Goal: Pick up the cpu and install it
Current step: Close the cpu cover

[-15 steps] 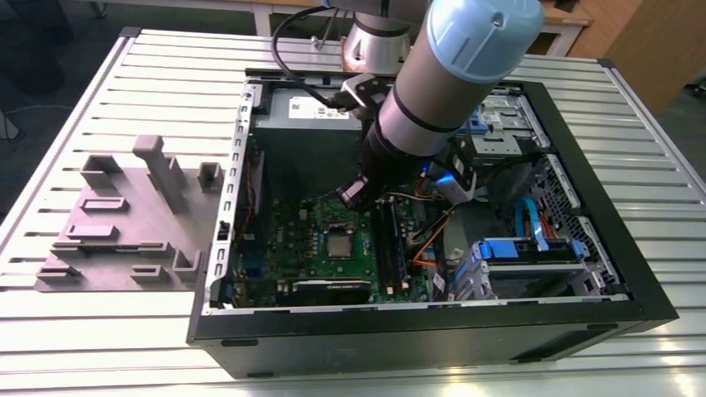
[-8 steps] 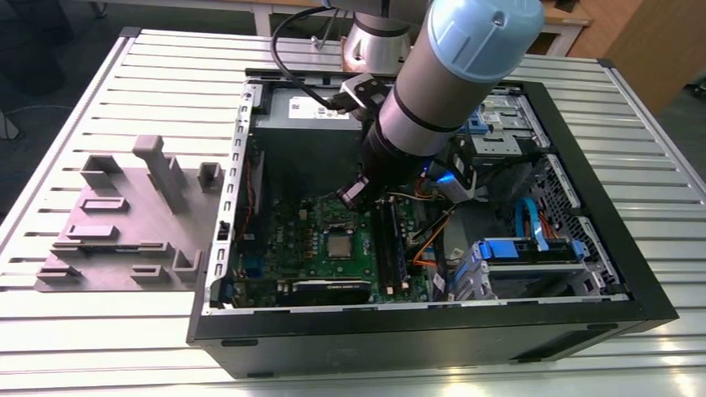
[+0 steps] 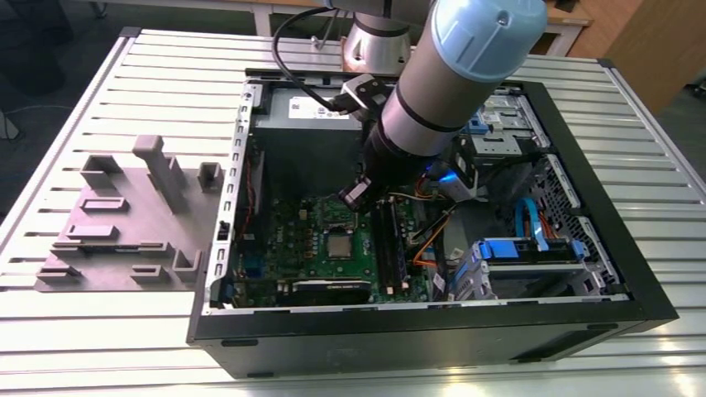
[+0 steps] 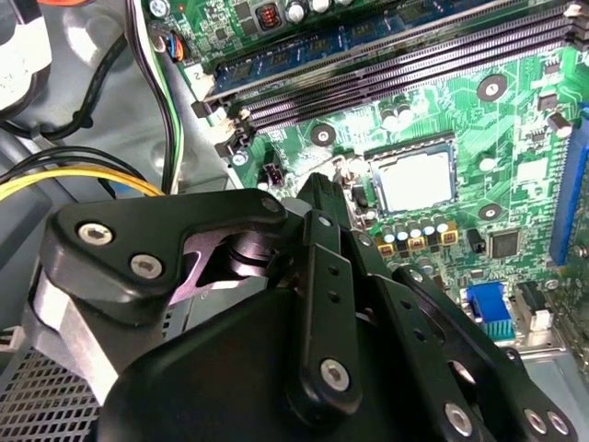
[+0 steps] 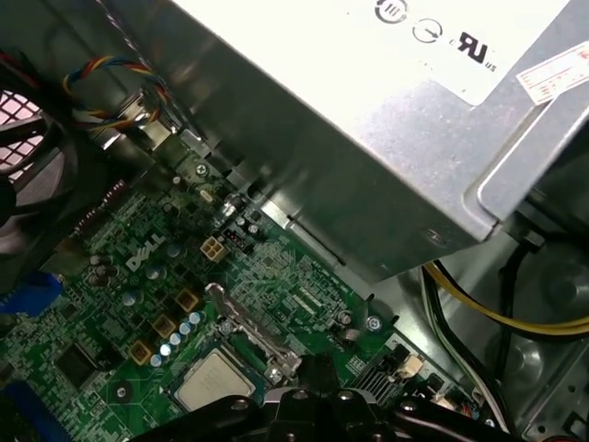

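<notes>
The cpu (image 4: pixel 416 179) lies flat in its socket on the motherboard (image 4: pixel 515 120), at about seven o'clock from the gripper (image 4: pixel 322 198) hovering above. The fingers are shut; any descent should stay square over the chip and clear the memory slots (image 4: pixel 396 69).

Silvery-grey cpu (image 4: pixel 416 181); green motherboard (image 3: pixel 331 248); black pincer (image 4: pixel 322 198).

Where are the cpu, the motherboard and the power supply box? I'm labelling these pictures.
cpu (image 4: pixel 416 180): second wrist view, middle of its silvery top.
motherboard (image 5: pixel 304 299): first wrist view, bare green area beside the socket.
power supply box (image 5: pixel 368 175): first wrist view, its grey metal side.
</notes>
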`<state>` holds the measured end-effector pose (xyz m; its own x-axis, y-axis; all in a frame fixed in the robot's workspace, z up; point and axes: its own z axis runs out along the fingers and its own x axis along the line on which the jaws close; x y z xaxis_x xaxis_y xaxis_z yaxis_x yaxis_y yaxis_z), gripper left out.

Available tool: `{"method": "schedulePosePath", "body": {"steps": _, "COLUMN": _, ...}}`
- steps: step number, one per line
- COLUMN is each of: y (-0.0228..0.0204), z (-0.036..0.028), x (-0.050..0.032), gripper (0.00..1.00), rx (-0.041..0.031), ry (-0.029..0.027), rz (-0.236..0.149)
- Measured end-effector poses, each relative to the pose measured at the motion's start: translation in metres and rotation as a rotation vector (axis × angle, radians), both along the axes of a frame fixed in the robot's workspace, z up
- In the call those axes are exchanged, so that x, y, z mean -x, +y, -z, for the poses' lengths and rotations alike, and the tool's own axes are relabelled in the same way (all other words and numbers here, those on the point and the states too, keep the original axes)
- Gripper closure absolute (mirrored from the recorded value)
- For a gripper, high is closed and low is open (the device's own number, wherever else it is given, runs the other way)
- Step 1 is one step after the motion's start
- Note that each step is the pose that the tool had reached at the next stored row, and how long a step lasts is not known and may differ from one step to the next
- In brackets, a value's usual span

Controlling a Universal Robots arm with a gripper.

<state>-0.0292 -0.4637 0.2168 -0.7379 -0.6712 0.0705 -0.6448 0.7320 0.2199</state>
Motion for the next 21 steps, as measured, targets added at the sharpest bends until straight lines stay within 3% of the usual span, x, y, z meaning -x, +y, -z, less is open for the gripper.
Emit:
{"method": "schedulePosePath", "body": {"steps": 9, "y": 0.0000, "z": 0.0001, "x": -0.0018, "gripper": 0.90, "rx": 0.0000, "ry": 0.0000, "rz": -0.043}}
{"method": "schedulePosePath", "body": {"steps": 15, "y": 0.0000, "z": 0.0001, "x": -0.0018, "gripper": 0.90, "rx": 0.0000, "ry": 0.0000, "rz": -0.047}}
{"method": "schedulePosePath", "body": {"steps": 21, "y": 0.0001, "z": 0.0005, "x": -0.0031, "gripper": 0.90, "rx": -0.0001, "ry": 0.0000, "rz": -0.098}}
